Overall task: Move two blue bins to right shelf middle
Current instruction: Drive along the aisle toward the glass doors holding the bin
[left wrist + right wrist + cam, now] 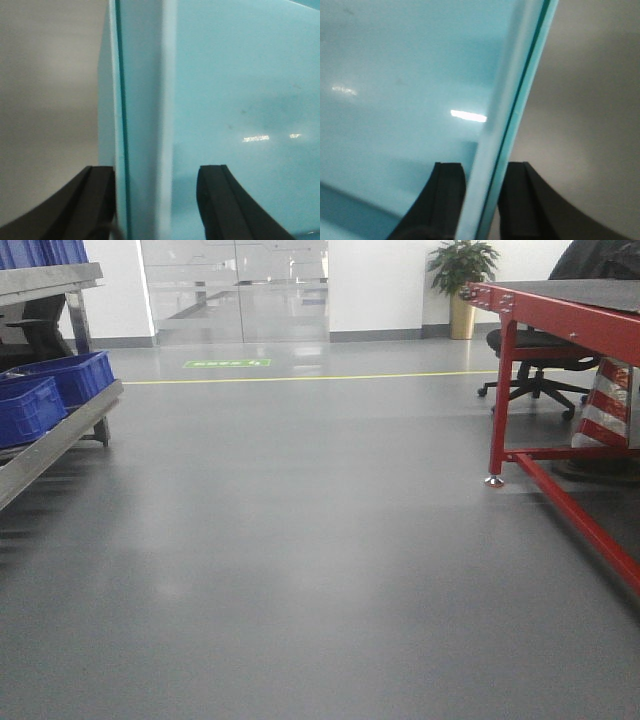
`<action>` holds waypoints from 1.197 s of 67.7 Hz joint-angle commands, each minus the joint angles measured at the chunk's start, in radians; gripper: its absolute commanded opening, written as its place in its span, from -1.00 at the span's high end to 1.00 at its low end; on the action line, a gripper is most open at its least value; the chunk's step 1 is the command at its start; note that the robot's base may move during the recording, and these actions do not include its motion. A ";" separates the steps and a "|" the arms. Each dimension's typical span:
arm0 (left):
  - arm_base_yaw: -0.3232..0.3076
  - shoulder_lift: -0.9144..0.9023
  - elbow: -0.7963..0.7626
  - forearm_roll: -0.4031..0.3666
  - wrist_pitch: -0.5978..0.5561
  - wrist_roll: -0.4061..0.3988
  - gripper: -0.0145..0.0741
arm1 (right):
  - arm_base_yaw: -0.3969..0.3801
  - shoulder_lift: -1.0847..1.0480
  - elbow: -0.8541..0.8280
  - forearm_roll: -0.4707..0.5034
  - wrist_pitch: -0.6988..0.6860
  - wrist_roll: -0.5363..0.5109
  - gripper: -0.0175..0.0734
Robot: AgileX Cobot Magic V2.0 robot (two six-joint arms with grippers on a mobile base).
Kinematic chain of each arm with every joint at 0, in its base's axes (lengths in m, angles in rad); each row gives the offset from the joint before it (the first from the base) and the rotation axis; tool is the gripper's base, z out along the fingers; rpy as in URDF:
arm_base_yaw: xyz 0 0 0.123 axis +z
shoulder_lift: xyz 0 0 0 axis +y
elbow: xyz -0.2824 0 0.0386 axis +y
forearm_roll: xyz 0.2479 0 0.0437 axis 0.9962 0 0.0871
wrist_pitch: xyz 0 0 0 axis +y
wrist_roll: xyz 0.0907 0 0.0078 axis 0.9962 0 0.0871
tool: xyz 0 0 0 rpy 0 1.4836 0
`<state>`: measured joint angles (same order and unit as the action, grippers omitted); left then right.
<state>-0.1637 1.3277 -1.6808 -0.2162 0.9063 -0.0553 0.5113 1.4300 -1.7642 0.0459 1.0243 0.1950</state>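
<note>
Right gripper pinches the blue bin by its wall at 6 o'clock; left gripper straddles it (clamped or not, unclear). Front view alone shows shelf bins at 9, red table at 3.

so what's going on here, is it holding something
Both arms are on what looks like one light blue bin, seen only by the wrist cameras. The left end effector straddles a wall of it, though I cannot tell if it is clamped. The right end effector looks shut on a wall too. The front camera shows open grey floor ahead, with dark blue bins on a metal shelf at the left and a red table at the right.
</note>
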 commanded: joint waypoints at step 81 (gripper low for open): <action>-0.002 -0.016 -0.017 -0.042 -0.086 0.027 0.92 | 0.001 -0.017 -0.017 0.018 -0.075 -0.035 0.95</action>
<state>-0.1637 1.3277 -1.6808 -0.2162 0.8981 -0.0553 0.5113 1.4300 -1.7642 0.0443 1.0262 0.1950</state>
